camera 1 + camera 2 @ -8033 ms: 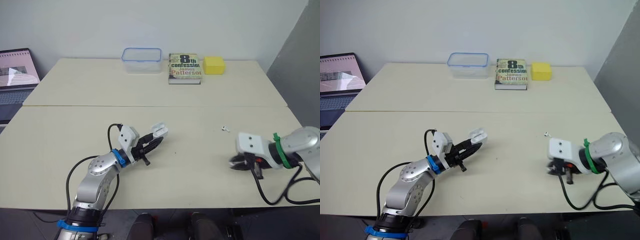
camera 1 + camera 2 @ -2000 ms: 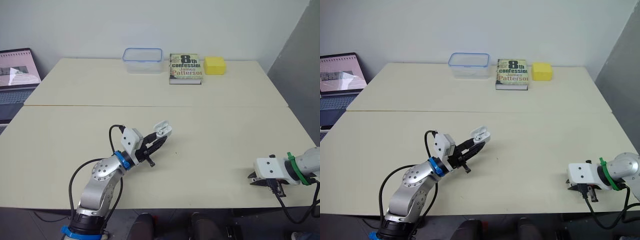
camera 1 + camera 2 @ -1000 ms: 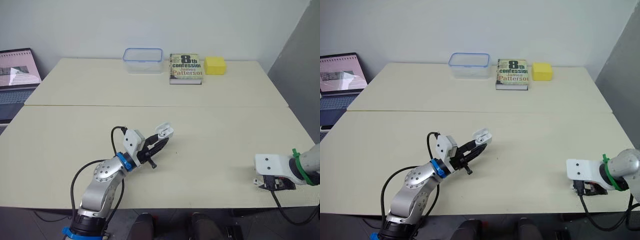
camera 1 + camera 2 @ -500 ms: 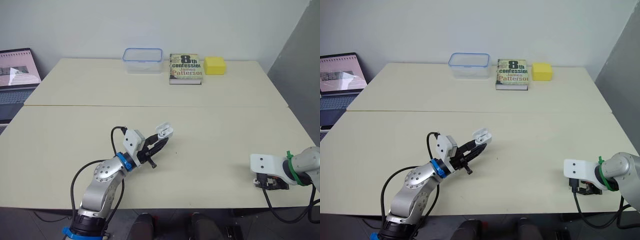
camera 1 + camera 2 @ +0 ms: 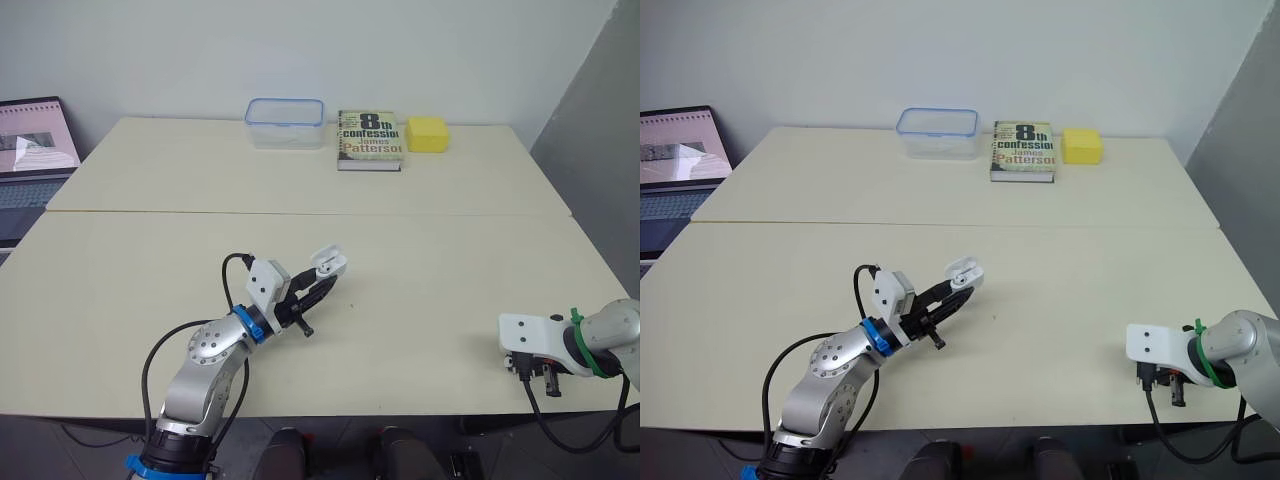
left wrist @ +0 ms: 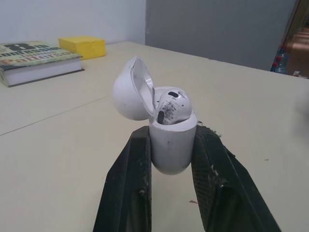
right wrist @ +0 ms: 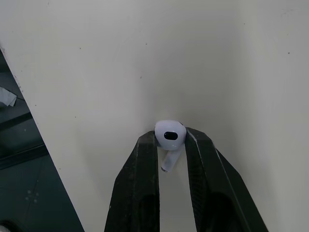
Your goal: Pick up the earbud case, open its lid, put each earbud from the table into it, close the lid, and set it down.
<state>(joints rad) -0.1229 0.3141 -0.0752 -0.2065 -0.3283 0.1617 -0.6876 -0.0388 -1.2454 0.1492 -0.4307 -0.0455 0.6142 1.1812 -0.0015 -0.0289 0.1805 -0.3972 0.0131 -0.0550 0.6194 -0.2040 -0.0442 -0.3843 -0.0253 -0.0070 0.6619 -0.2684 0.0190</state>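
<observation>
Change: the right arm has drawn back from the middle right of the table [image 5: 420, 190] to its near right edge. The earbud that lay on the table beside it has left that spot. The left arm has shifted only slightly.
Table: two pale tops joined edge to edge. A laptop [image 5: 35, 150] is at the left edge; a clear box [image 5: 285, 120], a book [image 5: 370, 137] and a yellow block [image 5: 426, 132] stand along the far side, well apart from the work.
Left gripper [image 5: 322, 285]: closed part way on the case [image 6: 169, 150], one finger [image 6: 130, 183] on each flank, holding it upright above the near middle of the table.
Right gripper [image 7: 170, 140]: narrowly closed on the held earbud [image 7: 169, 133]. It grips the head, with the stem lying between the fingers. Contact with the table cannot be confirmed.
Case: its lid [image 6: 129, 94] is swung fully back on its hinge.
Seated earbud [image 6: 170, 104]: in place in one socket of the case.
Step in hand: carry the held earbud to the case. Pickup, lid opening and the first insertion appear complete.
Next move: bring the right gripper across to the case, turn the stem downward over the free socket, then lower and release. The grip on the head is small, so slow travel is advisable. Lid closing and set-down remain.
</observation>
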